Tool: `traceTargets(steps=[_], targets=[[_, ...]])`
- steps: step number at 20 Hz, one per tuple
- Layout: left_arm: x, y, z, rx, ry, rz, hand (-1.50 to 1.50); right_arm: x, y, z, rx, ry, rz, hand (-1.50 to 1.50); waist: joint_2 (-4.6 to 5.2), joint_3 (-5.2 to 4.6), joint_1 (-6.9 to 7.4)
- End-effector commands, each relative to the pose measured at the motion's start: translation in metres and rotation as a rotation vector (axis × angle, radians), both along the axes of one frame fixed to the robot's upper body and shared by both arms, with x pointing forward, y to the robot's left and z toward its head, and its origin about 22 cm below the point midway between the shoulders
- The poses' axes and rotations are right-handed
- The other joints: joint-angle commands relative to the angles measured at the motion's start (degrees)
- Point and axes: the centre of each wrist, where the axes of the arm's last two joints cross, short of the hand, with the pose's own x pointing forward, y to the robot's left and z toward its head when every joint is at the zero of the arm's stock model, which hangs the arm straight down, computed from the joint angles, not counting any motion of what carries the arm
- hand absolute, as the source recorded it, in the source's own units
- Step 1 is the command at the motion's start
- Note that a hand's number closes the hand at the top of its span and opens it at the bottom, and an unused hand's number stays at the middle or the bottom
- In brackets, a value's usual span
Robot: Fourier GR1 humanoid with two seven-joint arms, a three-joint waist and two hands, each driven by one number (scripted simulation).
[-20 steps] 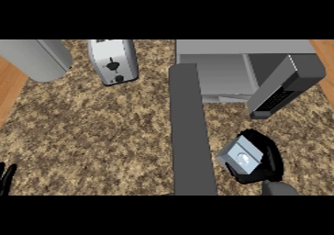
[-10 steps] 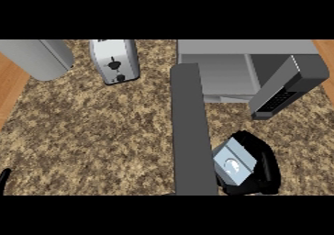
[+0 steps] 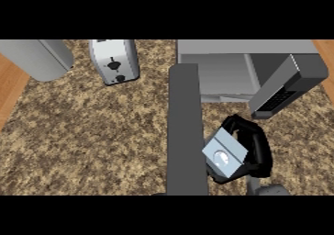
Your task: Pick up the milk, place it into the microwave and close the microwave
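The right hand [image 3: 254, 151], black with its fingers [image 3: 259, 137] curled round the pale blue-grey milk carton [image 3: 224, 156], holds the carton tilted above the speckled brown stone worktop [image 3: 95, 137], just in front of the open grey microwave [image 3: 224, 73] and right beside its long dark-grey door [image 3: 185, 128], which swings out towards the lower edge. A silver toaster [image 3: 114, 62] lies on the worktop well to the left of the microwave, near a grey rounded appliance [image 3: 34, 57] at the far left corner. The left hand does not show clearly, so I cannot tell how its fingers stand.
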Motion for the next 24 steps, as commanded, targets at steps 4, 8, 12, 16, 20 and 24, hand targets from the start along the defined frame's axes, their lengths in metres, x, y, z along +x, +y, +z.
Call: traceTargets(steps=[4, 8, 12, 16, 20, 24], targets=[[0.005, 0.016, -0.005, 0.013, 0.012, 0.012, -1.50, 0.044, 0.033, 0.008, -0.076, 0.004, -0.163, 1.50, 0.30, -0.20, 1.10], [0.016, 0.022, -0.003, 0.003, 0.010, -0.018, -1.50, 0.083, 0.016, 0.001, -0.097, 0.088, -0.210, 1.50, 0.53, -0.17, 1.49], [0.015, 0.017, 0.000, 0.005, 0.021, -0.024, -1.50, 0.092, 0.006, -0.035, -0.090, 0.133, -0.238, 1.50, 0.63, -0.11, 1.77], [0.019, 0.021, -0.007, 0.006, 0.024, -0.018, -1.50, 0.113, 0.006, -0.041, -0.085, 0.112, -0.227, 1.50, 0.51, -0.14, 1.40], [0.008, 0.032, -0.012, 0.025, 0.027, -0.020, -1.50, 0.129, -0.012, -0.045, -0.123, 0.069, -0.233, 1.50, 0.63, -0.13, 1.88], [0.018, 0.026, -0.011, 0.008, 0.017, -0.020, -1.50, 0.137, -0.014, -0.048, -0.176, 0.002, -0.241, 1.50, 0.98, -0.08, 2.74]])
